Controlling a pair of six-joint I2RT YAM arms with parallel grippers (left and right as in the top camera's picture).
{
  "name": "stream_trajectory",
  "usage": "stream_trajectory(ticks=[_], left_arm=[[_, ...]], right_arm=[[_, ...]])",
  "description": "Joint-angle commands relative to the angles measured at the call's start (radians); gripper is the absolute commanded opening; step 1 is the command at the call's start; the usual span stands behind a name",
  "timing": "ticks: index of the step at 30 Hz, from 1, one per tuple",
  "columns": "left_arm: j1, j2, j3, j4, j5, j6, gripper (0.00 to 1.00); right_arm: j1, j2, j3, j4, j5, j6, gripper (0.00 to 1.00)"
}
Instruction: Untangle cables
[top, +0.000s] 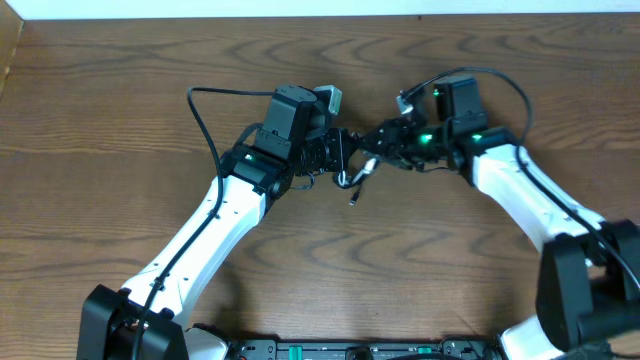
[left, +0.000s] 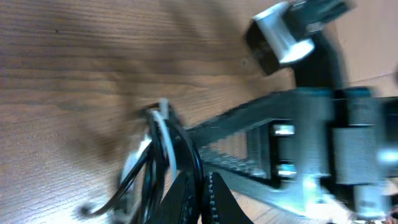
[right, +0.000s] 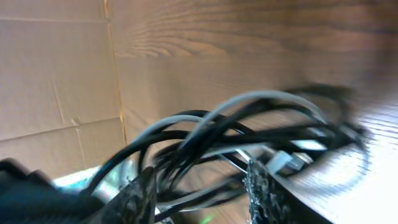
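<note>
The cables (top: 357, 173), thin black and white cords in a small tangle, hang well above the wooden table between my two grippers. A plug end (top: 354, 197) dangles below them. My left gripper (top: 338, 153) comes in from the left and is shut on a black cord of the bundle. In the left wrist view its tips (left: 204, 186) pinch that cord, and the loops of cables (left: 163, 134) stand to their left. My right gripper (top: 386, 141) faces it from the right. In the right wrist view its jaws (right: 202, 193) stand apart, with several strands of the cables (right: 249, 102) running between them.
A thick black arm wire (top: 205, 110) loops over the table (top: 120, 200) behind the left arm, and another (top: 505, 82) arcs over the right arm. A cardboard wall (right: 56, 81) borders the table's left side. The two grippers are almost touching.
</note>
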Motion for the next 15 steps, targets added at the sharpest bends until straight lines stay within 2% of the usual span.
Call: stream_trajectory(ticks=[1, 9, 15], left_arm=[[0.006, 0.003, 0.013, 0.002, 0.013, -0.011, 0.07], [0.006, 0.005, 0.013, 0.002, 0.013, -0.037, 0.08], [0.006, 0.005, 0.013, 0.002, 0.013, -0.037, 0.07]], right_arm=[[0.031, 0.040, 0.012, 0.043, -0.028, 0.081, 0.42], [0.071, 0.087, 0.012, 0.185, -0.026, 0.175, 0.41], [0.078, 0.090, 0.012, 0.150, 0.029, 0.177, 0.32]])
